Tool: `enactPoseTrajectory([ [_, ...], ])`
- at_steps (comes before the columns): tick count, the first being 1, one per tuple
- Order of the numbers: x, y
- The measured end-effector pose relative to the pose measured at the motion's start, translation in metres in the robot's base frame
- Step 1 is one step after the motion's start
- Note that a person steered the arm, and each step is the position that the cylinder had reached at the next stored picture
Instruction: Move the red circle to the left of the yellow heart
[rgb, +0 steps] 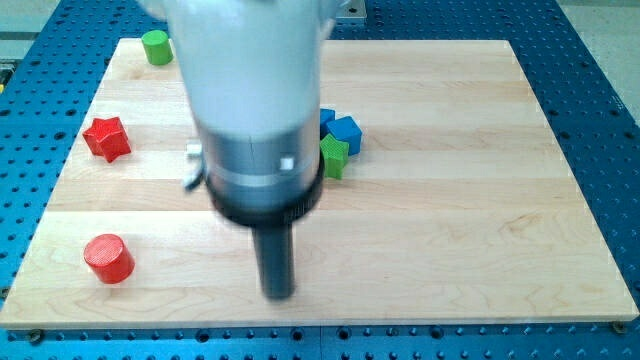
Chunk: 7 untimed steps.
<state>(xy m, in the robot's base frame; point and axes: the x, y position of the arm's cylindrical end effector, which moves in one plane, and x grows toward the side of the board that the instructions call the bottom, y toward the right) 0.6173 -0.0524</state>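
Note:
The red circle (108, 258), a short red cylinder, stands near the view's bottom left of the wooden board (450, 220). My tip (277, 294) is at the end of the dark rod, near the bottom middle, well to the right of the red circle and apart from it. No yellow heart shows; the arm's large body (255, 90) hides the upper middle of the board.
A red star (107, 138) lies at the left. A green cylinder (156, 46) stands at the top left. A blue block (342, 132) and a green block (334, 156) touch each other right of the arm. Blue perforated table surrounds the board.

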Motion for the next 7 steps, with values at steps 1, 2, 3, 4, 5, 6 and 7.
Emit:
enactPoseTrajectory([
  [1, -0.002, -0.064],
  [2, -0.018, -0.118],
  [3, -0.026, -0.141],
  [4, -0.068, -0.155],
  [5, -0.073, -0.151],
  [6, -0.034, -0.173],
  [7, -0.063, -0.229],
])
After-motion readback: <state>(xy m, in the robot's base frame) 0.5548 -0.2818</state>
